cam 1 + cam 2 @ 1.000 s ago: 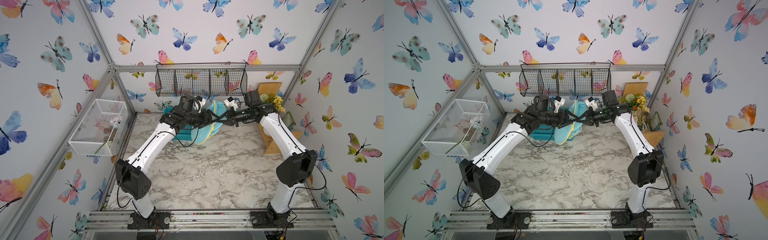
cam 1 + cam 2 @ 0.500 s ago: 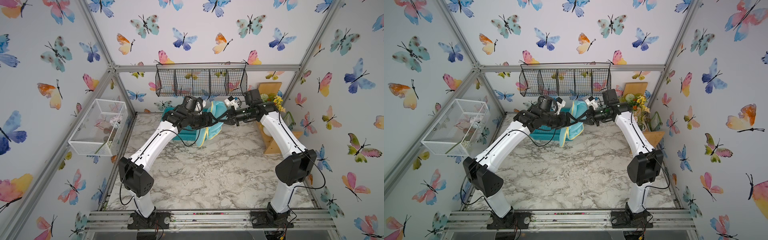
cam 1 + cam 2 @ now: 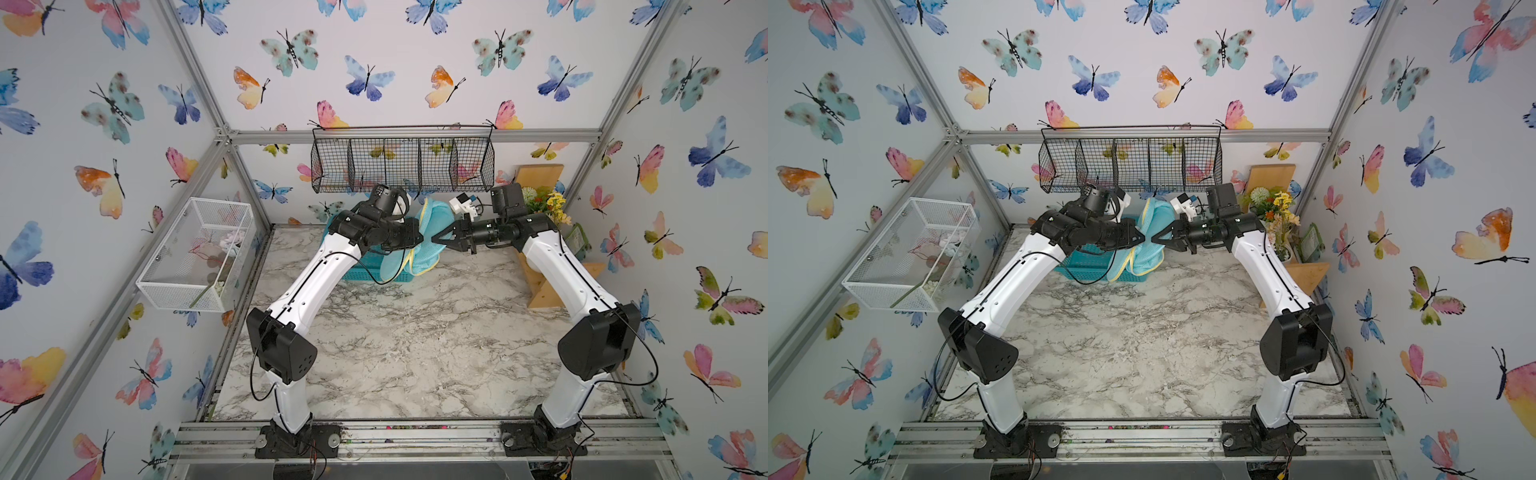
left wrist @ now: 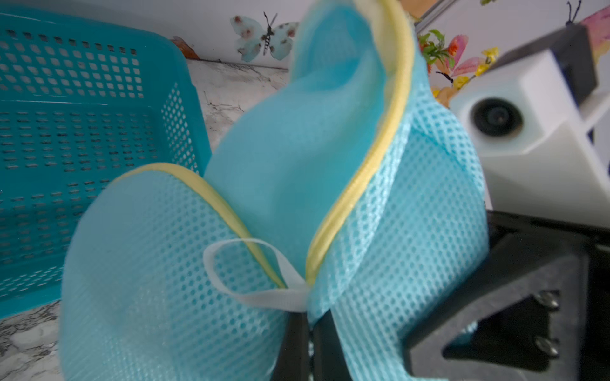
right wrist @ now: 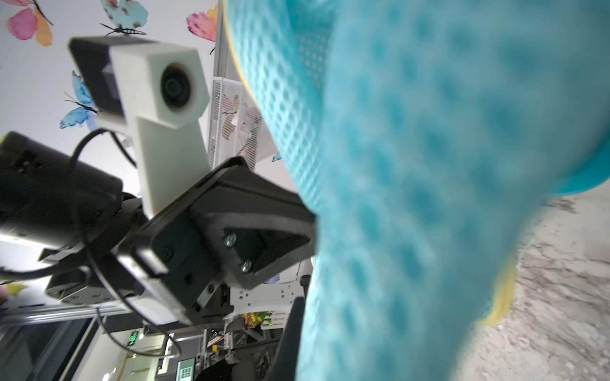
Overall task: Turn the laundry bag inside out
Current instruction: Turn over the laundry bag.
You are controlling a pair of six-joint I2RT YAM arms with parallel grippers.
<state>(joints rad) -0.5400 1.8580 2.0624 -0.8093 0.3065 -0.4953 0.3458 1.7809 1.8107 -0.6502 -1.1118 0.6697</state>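
left fingers (image 3: 1138, 238) just pinched the laundry bag (image 3: 1144, 259) right beside the already-pinching right fingers (image 3: 1160, 239), so inverting can probably start.

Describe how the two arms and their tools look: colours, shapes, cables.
The left arm and right arm match: smooth white shells on the long links, bulky black housings at the joints. Thin black cables loop outside them. The left tool and right tool are black; their fingers are hollow triangles with visible screws. A white boxy camera sits on each wrist.
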